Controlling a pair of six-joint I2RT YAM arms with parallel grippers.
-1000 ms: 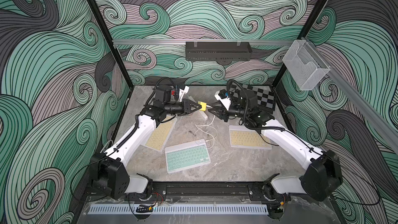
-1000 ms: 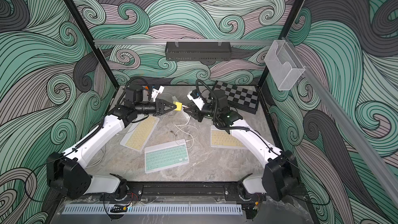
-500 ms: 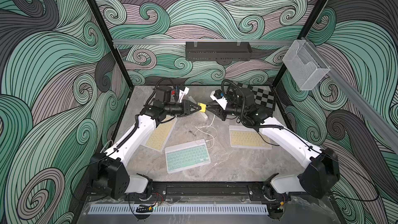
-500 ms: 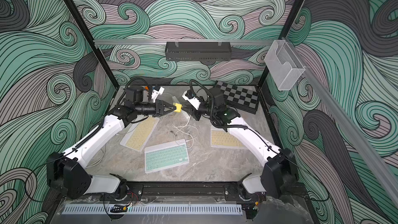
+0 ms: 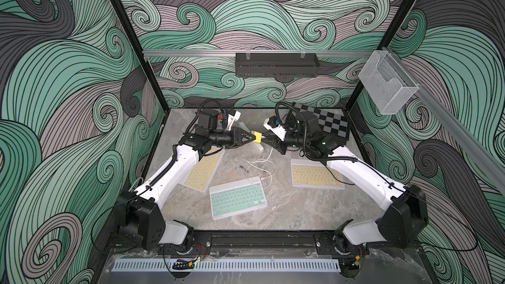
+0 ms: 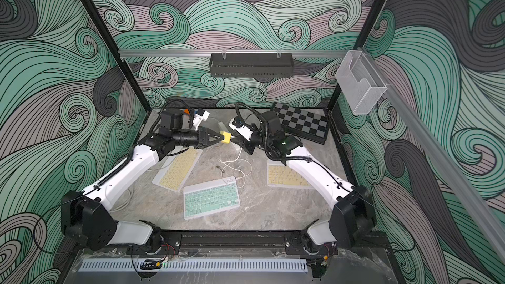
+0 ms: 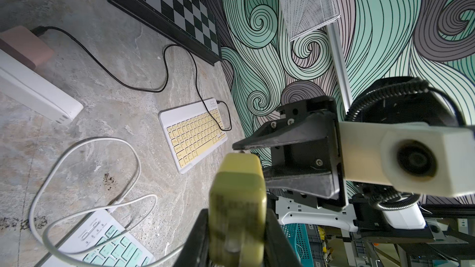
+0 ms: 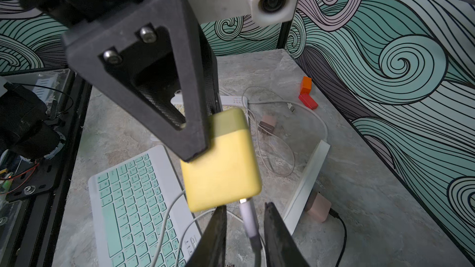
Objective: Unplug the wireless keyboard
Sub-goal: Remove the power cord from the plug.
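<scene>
My left gripper (image 5: 252, 140) (image 7: 236, 217) is shut on a yellow charger block (image 5: 257, 140) (image 6: 226, 137) (image 8: 221, 160), held in the air over the back middle of the table. A white plug (image 8: 248, 217) sticks out of the block. From it a white cable (image 5: 262, 165) loops down to the mint-green wireless keyboard (image 5: 237, 198) (image 6: 210, 198) lying at the front centre. My right gripper (image 5: 263, 141) (image 8: 245, 208) faces the left one. Its jaws stand on either side of the plug, with a narrow gap showing on each side.
Two yellow-keyed keyboards (image 5: 202, 170) (image 5: 314, 176) lie partly under the arms. A chessboard (image 5: 325, 124) sits at the back right. A white power strip (image 8: 305, 178) holds a pink charger (image 8: 318, 206) with a black cable. Small orange and red blocks (image 8: 307, 93) lie near the wall.
My right gripper has moved left up to the yellow block and its jaws have narrowed around the plug. The left arm has stayed still.
</scene>
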